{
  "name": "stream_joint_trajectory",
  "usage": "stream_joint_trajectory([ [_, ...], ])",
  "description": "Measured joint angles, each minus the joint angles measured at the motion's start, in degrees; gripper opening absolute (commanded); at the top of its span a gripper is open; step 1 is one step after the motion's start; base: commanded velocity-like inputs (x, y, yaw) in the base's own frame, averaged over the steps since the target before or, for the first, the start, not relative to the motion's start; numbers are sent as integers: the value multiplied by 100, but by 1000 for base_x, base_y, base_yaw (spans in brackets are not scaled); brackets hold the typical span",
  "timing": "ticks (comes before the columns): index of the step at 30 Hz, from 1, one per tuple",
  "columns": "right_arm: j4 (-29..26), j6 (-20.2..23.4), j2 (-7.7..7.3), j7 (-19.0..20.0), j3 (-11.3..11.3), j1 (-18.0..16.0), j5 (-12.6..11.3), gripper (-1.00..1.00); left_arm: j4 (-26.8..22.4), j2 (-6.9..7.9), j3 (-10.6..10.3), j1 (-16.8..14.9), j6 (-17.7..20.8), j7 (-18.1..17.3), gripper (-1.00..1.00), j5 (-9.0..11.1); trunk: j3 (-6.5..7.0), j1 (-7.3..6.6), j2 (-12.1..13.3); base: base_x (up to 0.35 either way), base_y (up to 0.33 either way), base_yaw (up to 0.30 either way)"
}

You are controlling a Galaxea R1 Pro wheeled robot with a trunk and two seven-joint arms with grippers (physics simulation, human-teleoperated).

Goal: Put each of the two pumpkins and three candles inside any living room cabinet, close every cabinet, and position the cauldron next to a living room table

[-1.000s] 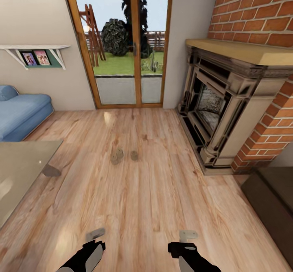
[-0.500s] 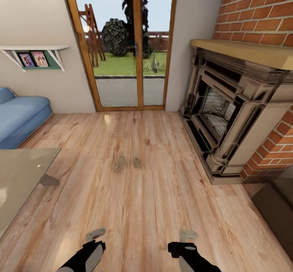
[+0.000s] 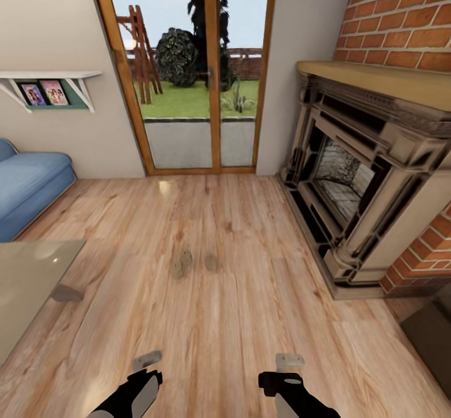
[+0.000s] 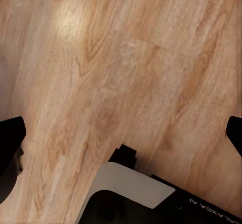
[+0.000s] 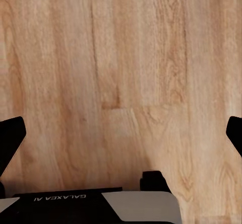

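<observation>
Three stubby tan candles (image 3: 191, 263) sit on the smooth wood floor (image 3: 238, 318), nearer now. Both grippers' jaws are apart.

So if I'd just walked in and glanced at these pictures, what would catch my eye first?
Probably the ornate grey fireplace set in the brick wall on the right, and the tall glass doors straight ahead looking out on a garden. On the wooden floor between them sit three small tan candles, with the left gripper and right gripper low in the foreground, both open and empty.
</observation>
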Motion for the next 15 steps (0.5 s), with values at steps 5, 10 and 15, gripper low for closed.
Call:
stream_joint_trajectory([
  [5,0,0,0,1,0,0,0,100,62,-2,0,0,-78,0,100,-8,0,0,0,330,0,0],
  [10,0,0,0,2,0,0,0,100,73,-4,0,0,-93,0,100,-12,0,0,0,330,0,0],
  [15,0,0,0,7,0,0,0,100,77,-3,0,0,-95,0,100,-14,0,0,0,330,0,0],
])
